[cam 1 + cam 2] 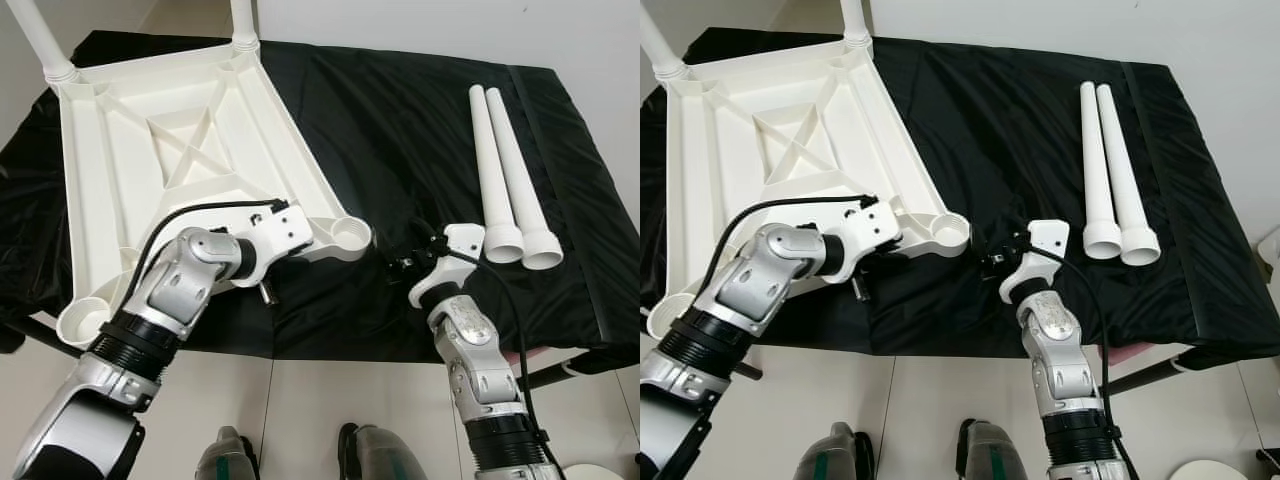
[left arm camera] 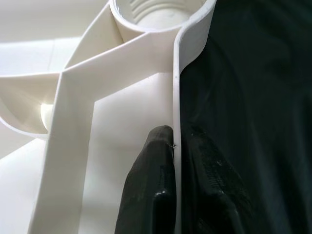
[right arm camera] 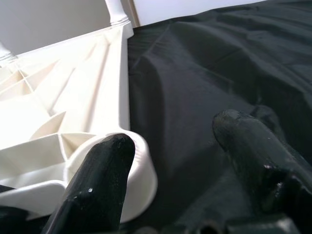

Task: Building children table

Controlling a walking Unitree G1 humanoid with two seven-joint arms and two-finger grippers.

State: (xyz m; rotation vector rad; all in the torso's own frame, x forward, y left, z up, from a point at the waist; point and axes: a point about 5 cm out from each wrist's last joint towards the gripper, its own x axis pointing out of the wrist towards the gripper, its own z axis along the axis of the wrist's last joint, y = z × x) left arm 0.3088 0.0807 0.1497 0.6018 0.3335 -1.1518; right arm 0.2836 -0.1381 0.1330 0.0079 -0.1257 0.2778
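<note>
A white plastic children's table top (image 1: pixel 150 150) lies upside down on the black cloth, with two legs (image 1: pixel 45 40) fitted at its far corners. Its near right corner has a bare threaded socket (image 1: pixel 350 234). My left gripper (image 2: pixel 174 161) is shut on the table top's side rim (image 2: pixel 176 117), one finger on each face of it. My right gripper (image 3: pixel 180 161) is open, low over the cloth just right of that socket (image 3: pixel 134 161), with nothing between its fingers. Two loose white legs (image 1: pixel 505 175) lie side by side on the cloth at the right.
The black cloth (image 1: pixel 400 130) covers a low surface whose near edge runs just in front of my arms. Another bare socket (image 1: pixel 80 318) is at the table top's near left corner. My feet (image 1: pixel 360 455) stand on pale floor tiles below.
</note>
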